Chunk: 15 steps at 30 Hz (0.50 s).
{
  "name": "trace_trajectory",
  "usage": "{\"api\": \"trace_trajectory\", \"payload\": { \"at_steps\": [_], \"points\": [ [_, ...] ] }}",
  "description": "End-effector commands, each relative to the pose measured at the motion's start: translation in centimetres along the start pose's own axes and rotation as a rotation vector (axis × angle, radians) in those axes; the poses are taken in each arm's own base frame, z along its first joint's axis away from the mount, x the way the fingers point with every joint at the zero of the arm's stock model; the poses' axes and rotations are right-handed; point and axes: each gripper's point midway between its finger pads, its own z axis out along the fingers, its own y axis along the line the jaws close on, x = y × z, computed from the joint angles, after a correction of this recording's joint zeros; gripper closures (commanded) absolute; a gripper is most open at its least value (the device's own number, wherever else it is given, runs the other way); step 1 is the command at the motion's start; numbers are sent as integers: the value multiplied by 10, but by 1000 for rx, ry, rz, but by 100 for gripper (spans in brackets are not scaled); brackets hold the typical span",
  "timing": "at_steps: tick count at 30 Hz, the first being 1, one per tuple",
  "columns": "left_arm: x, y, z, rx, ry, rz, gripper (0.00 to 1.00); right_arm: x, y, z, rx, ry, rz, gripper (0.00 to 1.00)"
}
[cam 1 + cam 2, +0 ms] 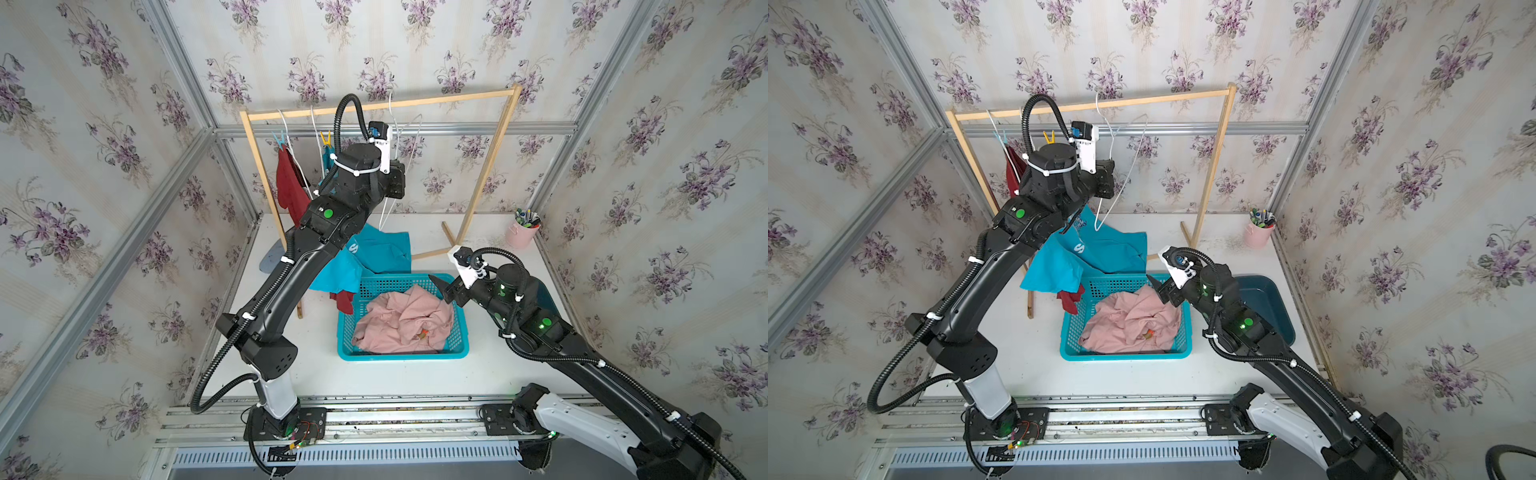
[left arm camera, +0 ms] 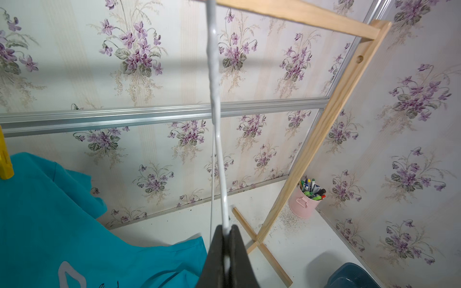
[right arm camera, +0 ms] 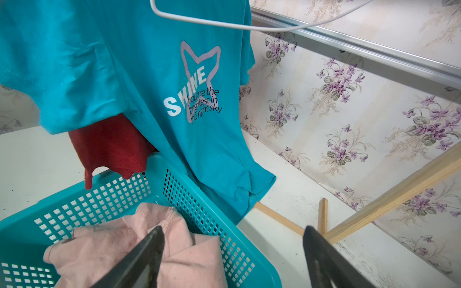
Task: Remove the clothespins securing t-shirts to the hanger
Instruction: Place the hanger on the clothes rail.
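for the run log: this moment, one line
left gripper: shut on hanger | right gripper: open near basket | pink tee: in basket | yellow clothespin: on turquoise tee

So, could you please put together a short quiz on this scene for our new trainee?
1. What colour is the clothespin clipped to the turquoise t-shirt?
2. What do the left fingers pinch? A) that clothespin B) the white wire hanger C) the turquoise t-shirt
3. True or false: the pink t-shirt lies in the turquoise basket.
Key: 1 yellow; 2 B; 3 true.
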Motion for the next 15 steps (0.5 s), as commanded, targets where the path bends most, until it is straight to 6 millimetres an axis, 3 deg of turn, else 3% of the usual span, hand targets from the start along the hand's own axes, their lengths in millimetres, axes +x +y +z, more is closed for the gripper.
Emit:
{"api": "trace_trajectory", "payload": {
  "at_steps": [1, 10, 15],
  "points": [
    [-12, 7, 7, -26, -63, -50, 100, -8, -1, 0, -6, -35, 16, 16],
    [-1, 11, 16, -49, -43, -43, 95, -11, -1, 1, -15, -40, 36, 16],
    [7, 15, 17, -62, -24, -26, 87, -23, -4, -3, -8, -81, 55, 16]
  ]
}}
